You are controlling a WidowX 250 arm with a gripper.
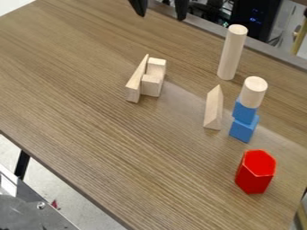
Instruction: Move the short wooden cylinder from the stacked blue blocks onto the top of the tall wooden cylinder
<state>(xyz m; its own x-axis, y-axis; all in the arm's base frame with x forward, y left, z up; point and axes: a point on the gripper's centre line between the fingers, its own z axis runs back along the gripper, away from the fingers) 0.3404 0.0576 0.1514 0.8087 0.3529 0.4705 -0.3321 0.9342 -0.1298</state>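
The gripper (160,10) hangs at the top edge, its two black fingertips apart with nothing between them. In front of it, a wooden wedge (137,81) leans beside pale wooden blocks (153,83). A tall wooden cylinder (232,53) stands upright at the upper right. Below it, a short wooden cylinder (253,92) rests on a blue block (244,112), which sits on another blue block (244,129). Left of this stack is a triangular wooden block (213,108). A red hexagonal block (256,172) stands at the lower right.
The wooden table (90,90) has its front edge running diagonally from the left side to the bottom. A grey metal rail (210,32) lines the far edge, with dark equipment (258,20) behind it. A metal surface (30,209) lies below the table at the lower left.
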